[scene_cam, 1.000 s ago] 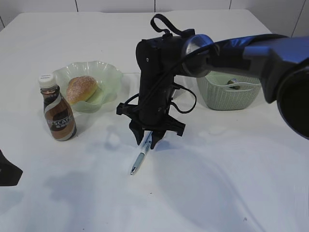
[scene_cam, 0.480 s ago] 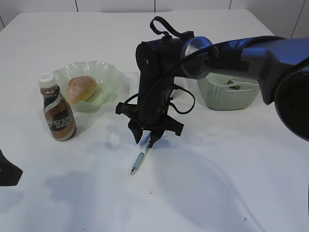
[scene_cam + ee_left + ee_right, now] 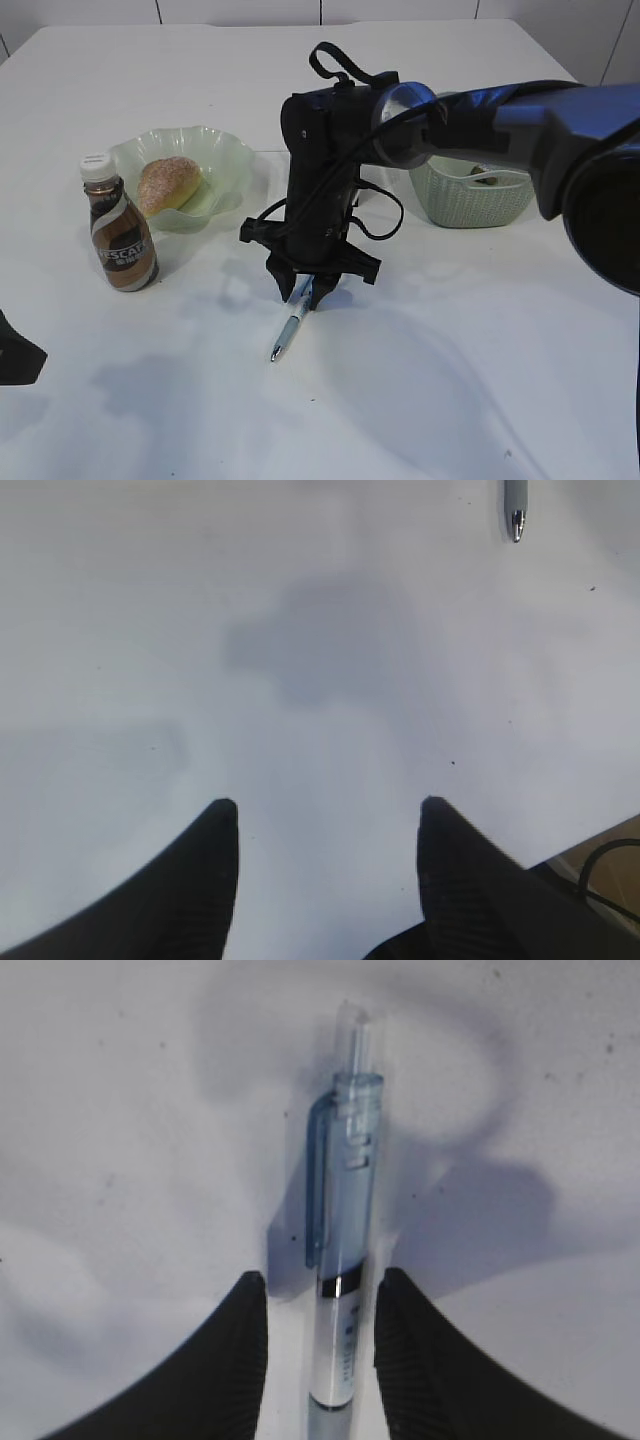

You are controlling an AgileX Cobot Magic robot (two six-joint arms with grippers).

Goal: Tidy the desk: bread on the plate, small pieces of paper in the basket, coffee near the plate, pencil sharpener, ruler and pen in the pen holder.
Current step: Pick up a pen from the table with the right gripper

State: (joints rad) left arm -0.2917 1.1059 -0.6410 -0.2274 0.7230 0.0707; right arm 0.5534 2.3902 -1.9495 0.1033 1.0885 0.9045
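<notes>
A light blue click pen (image 3: 290, 330) lies on the white table, tip toward the front. My right gripper (image 3: 305, 298) points straight down over its upper end. In the right wrist view the pen (image 3: 345, 1260) lies between the two fingertips (image 3: 250, 1305), with a small gap on each side; the gripper (image 3: 320, 1280) is open around it. My left gripper (image 3: 328, 810) is open and empty over bare table, with the pen tip (image 3: 515, 510) at the top of its view. Bread (image 3: 168, 183) lies on the green plate (image 3: 230, 160). The coffee bottle (image 3: 120, 235) stands next to the plate. Pen holder, ruler and sharpener are out of view.
A pale green woven basket (image 3: 465, 205) stands at the right, behind the right arm, with a small item inside. The left arm shows only as a dark shape (image 3: 15, 360) at the lower left edge.
My right gripper has come down a little and shifted slightly left over the pen's upper end. The pen, bottle, plate and left arm have not moved.
</notes>
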